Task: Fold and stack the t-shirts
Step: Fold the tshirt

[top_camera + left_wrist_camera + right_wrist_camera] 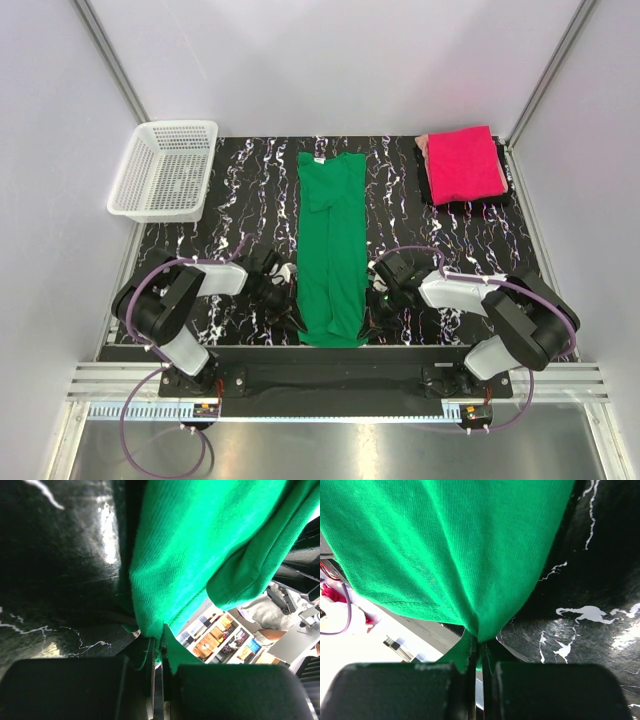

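The green t-shirt (333, 250) lies as a long narrow strip down the centre of the frame, collar toward the top. The pink t-shirt (462, 163) sits folded at the upper right. Your left gripper (159, 680) and right gripper (479, 672) are each clamped on a small pinch of the green hem at the strip's lower end. Those bites look thin, so if you lift fast a corner may slip out. Raise one arm ahead of the other and the fold will likely skew, or the tucked-in sleeves may spill open.
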### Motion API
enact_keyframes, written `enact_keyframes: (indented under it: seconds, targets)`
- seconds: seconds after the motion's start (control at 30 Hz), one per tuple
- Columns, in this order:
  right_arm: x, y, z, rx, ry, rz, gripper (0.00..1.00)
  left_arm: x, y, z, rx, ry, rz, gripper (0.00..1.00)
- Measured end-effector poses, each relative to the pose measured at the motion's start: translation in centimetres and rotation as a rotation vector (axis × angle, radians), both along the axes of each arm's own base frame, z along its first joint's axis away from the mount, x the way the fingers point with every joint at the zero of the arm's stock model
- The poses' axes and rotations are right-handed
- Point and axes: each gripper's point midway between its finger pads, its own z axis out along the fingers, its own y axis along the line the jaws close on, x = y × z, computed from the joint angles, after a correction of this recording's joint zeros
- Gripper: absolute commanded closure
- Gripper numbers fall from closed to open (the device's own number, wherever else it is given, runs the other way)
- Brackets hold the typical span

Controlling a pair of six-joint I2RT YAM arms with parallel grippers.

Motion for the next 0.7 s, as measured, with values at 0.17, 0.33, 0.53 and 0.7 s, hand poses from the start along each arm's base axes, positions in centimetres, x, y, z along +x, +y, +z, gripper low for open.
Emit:
enact_keyframes:
  seconds: [0.17,0.33,0.53,0.7]
  targets:
    - [0.0,0.0,0.0,0.000,0.001,-0.003,0.80,-0.4,-0.1,0.7,-0.028,0.007,-0.020,0.46]
    - [0.0,0.1,0.1,0.004,-0.002,-0.003,0.75,-0.2,-0.3,1.3,-0.039,-0.003,-0.035,0.38]
    - [0.1,0.1,0.2,0.005,-0.004,-0.003,0.75,-0.2,-0.2,1.3,-0.030,0.014,-0.037,0.39]
    - [0.1,0.0,0.2,0.004,-0.008,-0.004,0.75,0.5,0.5,1.2,0.003,0.027,-0.005,0.40]
